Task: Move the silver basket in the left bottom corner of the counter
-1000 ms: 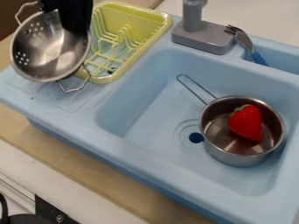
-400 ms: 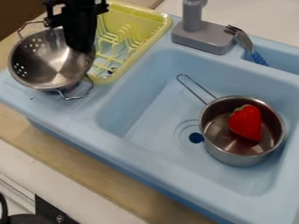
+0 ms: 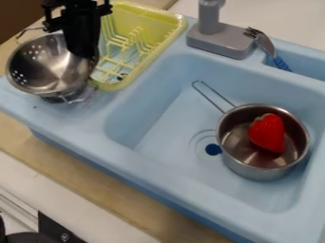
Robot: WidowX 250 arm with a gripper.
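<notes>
Since the earliest frame, the silver basket has shifted slightly left and nearer to you, along with the gripper. The basket's perforated side was higher in the view then; its near handle has moved down with it.

Your arm enters at the far edge, toward the left, and the gripper hangs almost straight down, in front of the left part of the yellow dish rack. You have it clamped on the basket at the right side of its far rim, with the black fingers reaching over the bowl. The basket is above the far left part of the light blue sink unit, its mouth tipped up toward you.

More of the gripper's body has come into view than at first. The saucepan, with the strawberry in it, lies where it did in the basin.

The upper arm is cut off by the far edge. The gripper hides part of the basket's rim, and the near handle is blurred. You can't tell whether the basket's underside touches the ledge beneath it.
</notes>
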